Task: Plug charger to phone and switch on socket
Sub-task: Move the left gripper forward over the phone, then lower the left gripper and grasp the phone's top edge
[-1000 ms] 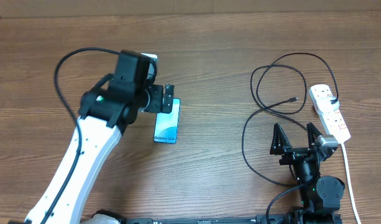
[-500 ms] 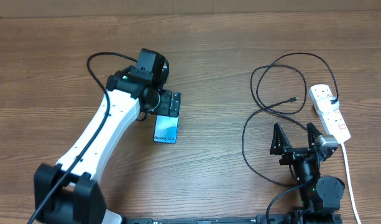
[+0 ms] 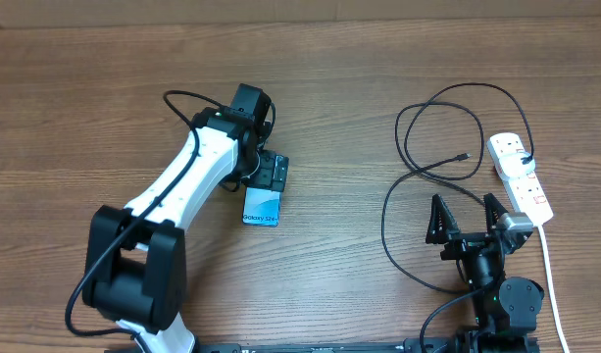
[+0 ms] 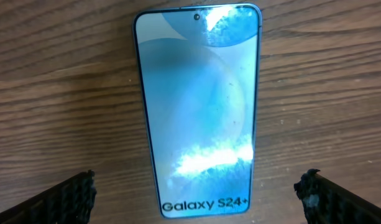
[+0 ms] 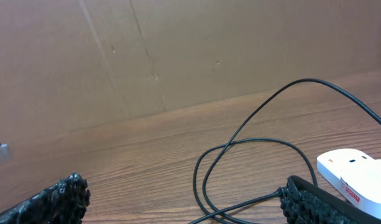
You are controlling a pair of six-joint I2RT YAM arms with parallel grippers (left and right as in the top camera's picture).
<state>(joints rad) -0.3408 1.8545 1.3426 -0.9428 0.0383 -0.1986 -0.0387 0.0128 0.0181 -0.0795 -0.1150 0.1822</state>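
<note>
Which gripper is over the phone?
The left gripper: its open jaws are above the phone. The right gripper, also open, sits beside the charger and socket instead.

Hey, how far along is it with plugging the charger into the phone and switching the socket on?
Done: only the charger looks plugged into the socket. In hand: the open left gripper hovers over the phone, gripping nothing. Left: the cable's tip lies loose, far from the phone; the open right gripper sits short of the socket.
</note>
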